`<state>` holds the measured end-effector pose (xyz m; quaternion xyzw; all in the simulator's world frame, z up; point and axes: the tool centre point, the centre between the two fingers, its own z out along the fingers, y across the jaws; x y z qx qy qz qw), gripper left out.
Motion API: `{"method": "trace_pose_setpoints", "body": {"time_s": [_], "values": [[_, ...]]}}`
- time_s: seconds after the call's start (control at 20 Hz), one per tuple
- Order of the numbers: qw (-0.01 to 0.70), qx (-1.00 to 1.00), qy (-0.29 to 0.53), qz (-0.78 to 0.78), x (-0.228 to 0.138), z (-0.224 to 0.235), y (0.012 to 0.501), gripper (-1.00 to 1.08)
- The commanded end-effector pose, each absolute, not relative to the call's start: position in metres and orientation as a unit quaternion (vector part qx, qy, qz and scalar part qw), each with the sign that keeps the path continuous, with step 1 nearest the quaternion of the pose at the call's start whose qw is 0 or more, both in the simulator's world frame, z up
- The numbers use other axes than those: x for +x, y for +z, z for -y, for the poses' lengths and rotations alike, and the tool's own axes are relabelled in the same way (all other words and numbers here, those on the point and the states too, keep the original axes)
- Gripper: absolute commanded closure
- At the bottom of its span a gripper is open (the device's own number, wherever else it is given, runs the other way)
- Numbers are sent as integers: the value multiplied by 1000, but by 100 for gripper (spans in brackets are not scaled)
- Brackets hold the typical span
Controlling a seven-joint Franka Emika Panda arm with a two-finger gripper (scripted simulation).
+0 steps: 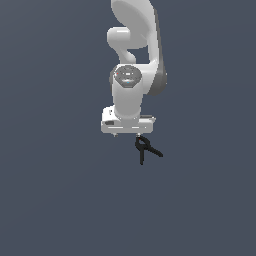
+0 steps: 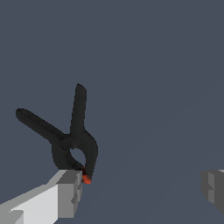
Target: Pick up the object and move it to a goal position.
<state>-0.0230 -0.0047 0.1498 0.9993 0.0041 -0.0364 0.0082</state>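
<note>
We're in approach/align step: gripper [image 2: 142, 192] w/ fingers [image 2: 65, 192] spread wide, pinching nothing. Clamp [image 1: 145, 149] sits on the tabletop, below one finger, off-centre. Next move prob needs recentring over it, then closing.
</note>
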Motion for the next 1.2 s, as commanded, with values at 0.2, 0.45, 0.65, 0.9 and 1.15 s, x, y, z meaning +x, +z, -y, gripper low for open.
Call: {"method": "trace_pose_setpoints", "body": {"time_s": [0.2, 0.45, 0.65, 0.9, 1.15], "values": [[3, 999, -39, -6, -23, 1, 147, -92], [-8, 999, -45, -5, -23, -5, 145, -92], [-7, 999, -44, -6, -23, -5, 145, -92], [-5, 999, -39, -28, -23, -14, 136, -92], [-2, 997, -29, -71, -25, -32, 118, -92]]}}
